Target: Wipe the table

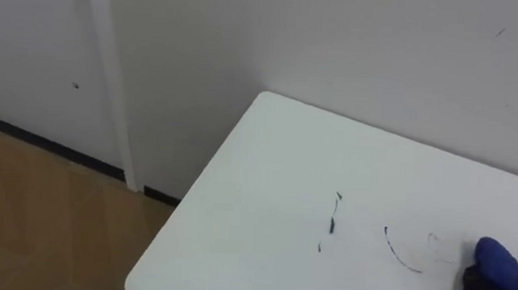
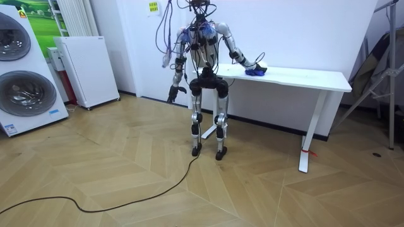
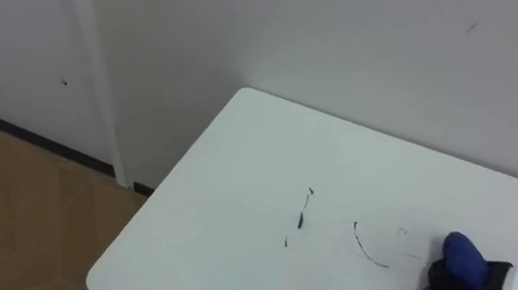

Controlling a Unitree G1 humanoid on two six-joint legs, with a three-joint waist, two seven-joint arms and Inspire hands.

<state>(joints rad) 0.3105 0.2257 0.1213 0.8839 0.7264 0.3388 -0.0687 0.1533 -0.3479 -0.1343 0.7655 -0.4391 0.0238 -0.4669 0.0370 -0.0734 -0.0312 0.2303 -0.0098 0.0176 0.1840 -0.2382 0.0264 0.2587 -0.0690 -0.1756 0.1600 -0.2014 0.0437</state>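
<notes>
- Robot stands at the end of the white surface (image 1: 266,181) on the room view's left, facing the wall, both feet on the wood floor (image 2: 126,170).
- Right hand (image 3: 478,285): on the surface, at the lower right edge of the eye views. Dark fingers are curled across a bunched blue cloth (image 3: 462,255). Blue shows both ahead of the fingers and under them, so this reads as a closed grip on the cloth.
- Cloth rests on the surface, well in from the near corner. In the room view it is a blue lump near the surface's back edge.
- Left hand (image 2: 172,96): hangs by the robot's side, clear of the surface. Fingers are open.
- Marks on the surface:
  - Short dark strokes (image 1: 334,213) run in a broken near-vertical line about mid-surface.
  - A thin curved line (image 1: 400,252) lies between the strokes and the cloth.
  - A faint pale smear (image 1: 440,246) sits just beside the cloth, on the side of the curved line.
- The surface stands against a white wall (image 1: 379,54). A white door (image 1: 33,53) is left of it, with a dark skirting strip at floor level.
- Containers in the room view:
  - Two stacked washing machines (image 2: 22,94) at the far left, round doors closed. Contents cannot be made out.
  - A low white cabinet (image 2: 85,69) beside them, closed.
</notes>
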